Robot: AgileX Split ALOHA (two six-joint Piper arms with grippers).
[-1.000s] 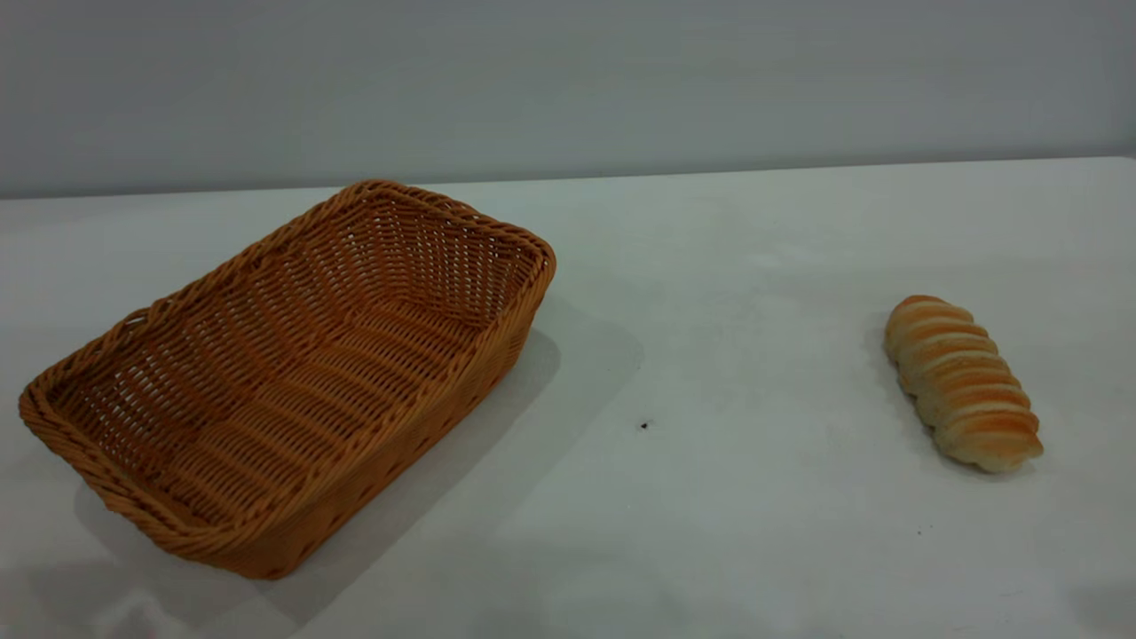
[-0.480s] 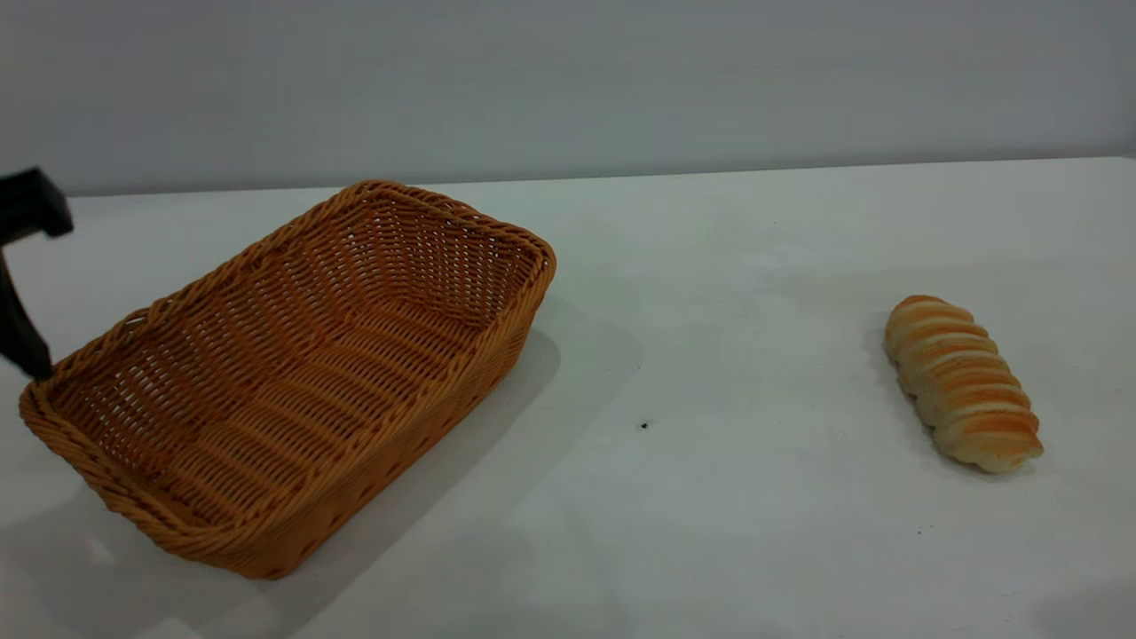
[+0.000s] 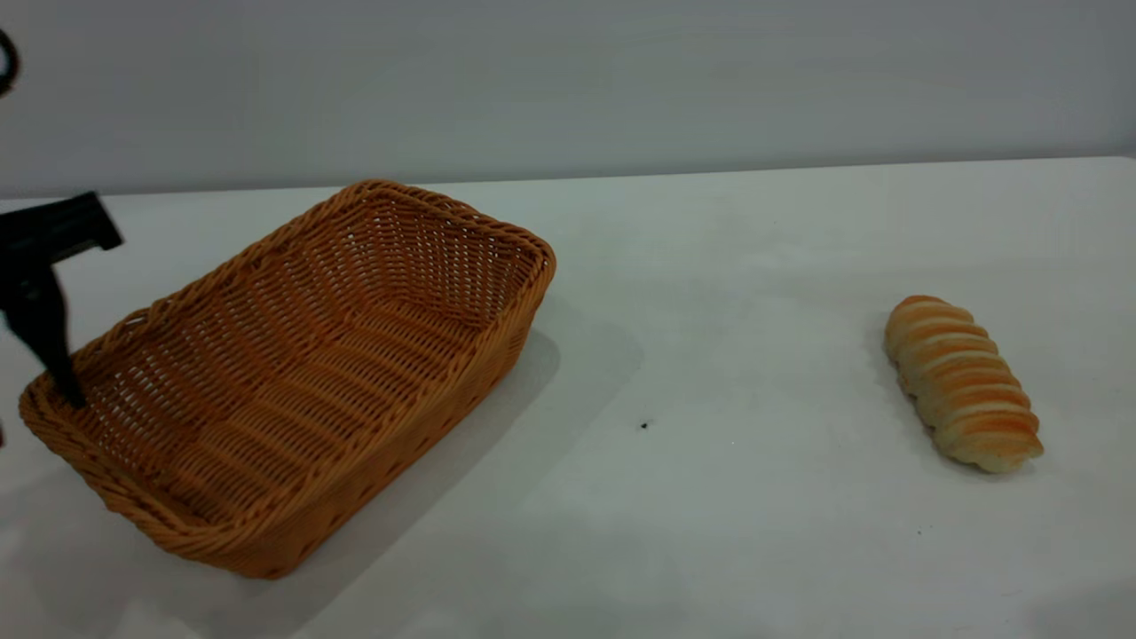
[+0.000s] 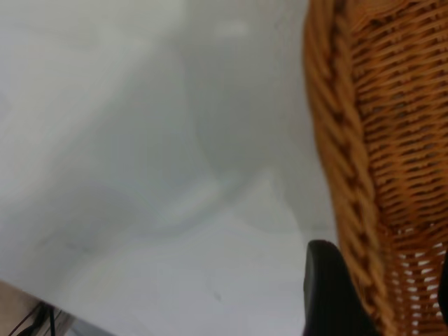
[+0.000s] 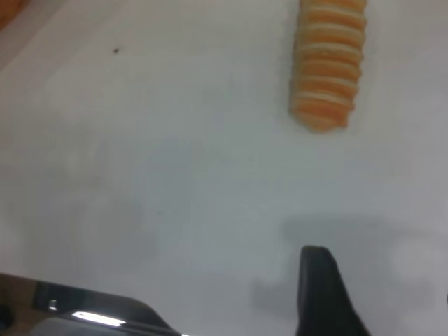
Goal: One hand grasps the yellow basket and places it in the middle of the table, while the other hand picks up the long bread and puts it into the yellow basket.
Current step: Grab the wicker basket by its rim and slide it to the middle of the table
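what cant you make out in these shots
- Left gripper: exterior view's left edge cuts it off; only one finger shows at the yellow basket rim, so grip is unclear.
- Right gripper: absent from exterior view; one fingertip shows.
- Long bread: wrist view's edge cuts it off.

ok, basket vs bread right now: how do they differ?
The yellow basket is far larger than the long bread. The basket is open woven wicker and empty; the bread is a solid ridged loaf. The left gripper straddles the basket's rim; nothing touches the bread. Both rest on the table.
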